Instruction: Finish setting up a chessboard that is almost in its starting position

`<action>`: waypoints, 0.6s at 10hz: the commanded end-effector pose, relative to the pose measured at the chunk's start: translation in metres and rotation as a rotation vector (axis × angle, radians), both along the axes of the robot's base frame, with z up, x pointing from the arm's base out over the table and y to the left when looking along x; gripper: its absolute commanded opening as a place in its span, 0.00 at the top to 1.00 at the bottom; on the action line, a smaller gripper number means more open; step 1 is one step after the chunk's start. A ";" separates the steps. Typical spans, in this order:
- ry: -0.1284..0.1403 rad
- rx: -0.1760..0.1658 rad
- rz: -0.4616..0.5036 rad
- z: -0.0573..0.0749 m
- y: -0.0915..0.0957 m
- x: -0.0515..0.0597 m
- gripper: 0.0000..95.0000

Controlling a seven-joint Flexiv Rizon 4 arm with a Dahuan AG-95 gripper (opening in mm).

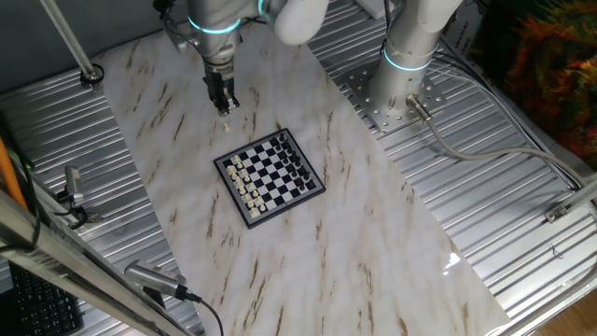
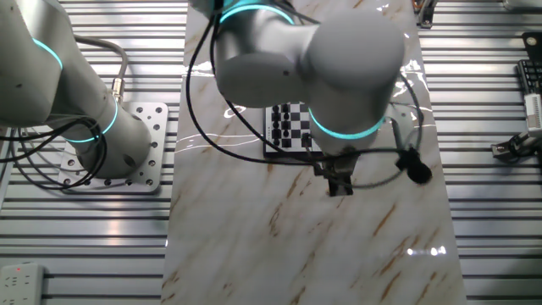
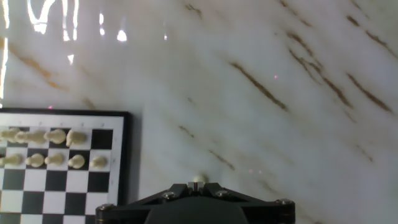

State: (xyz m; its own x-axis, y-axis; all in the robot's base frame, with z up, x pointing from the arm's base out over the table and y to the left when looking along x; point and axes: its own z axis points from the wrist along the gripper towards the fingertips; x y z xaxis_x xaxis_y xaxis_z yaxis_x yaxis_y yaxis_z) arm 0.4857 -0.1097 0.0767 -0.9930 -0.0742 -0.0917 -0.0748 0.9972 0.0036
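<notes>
The chessboard [image 1: 272, 177] lies mid-table, with cream pieces along its left edge and black pieces along its right edge. It also shows in the other fixed view [image 2: 288, 127], partly hidden behind the arm. In the hand view the board's frame [image 3: 128, 155] is at the lower left, and the corner square [image 3: 102, 139] of the cream back row is bare. My gripper [image 1: 225, 105] stands off the board, beyond its far-left corner, low over the marble. Its jaws are closed and empty, above a tiny cream piece [image 3: 198, 181] on the marble.
The marble tabletop [image 1: 354, 252] is flanked by ribbed metal surfaces [image 1: 522, 205]. The arm's base [image 1: 408, 89] stands at the back right. A cable and clamps [image 1: 70, 191] sit at the left edge.
</notes>
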 end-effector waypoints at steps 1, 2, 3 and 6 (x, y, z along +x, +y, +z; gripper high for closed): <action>-0.004 -0.007 -0.004 -0.002 0.000 -0.002 1.00; -0.003 -0.005 -0.005 -0.004 0.000 -0.002 1.00; -0.002 -0.004 -0.006 -0.005 0.000 -0.002 1.00; -0.003 0.000 -0.006 -0.008 -0.001 -0.002 1.00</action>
State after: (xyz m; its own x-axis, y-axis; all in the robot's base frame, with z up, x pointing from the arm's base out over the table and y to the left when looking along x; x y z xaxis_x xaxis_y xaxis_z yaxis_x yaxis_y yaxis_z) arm 0.4846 -0.1103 0.0680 -0.9933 -0.0673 -0.0934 -0.0683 0.9976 0.0067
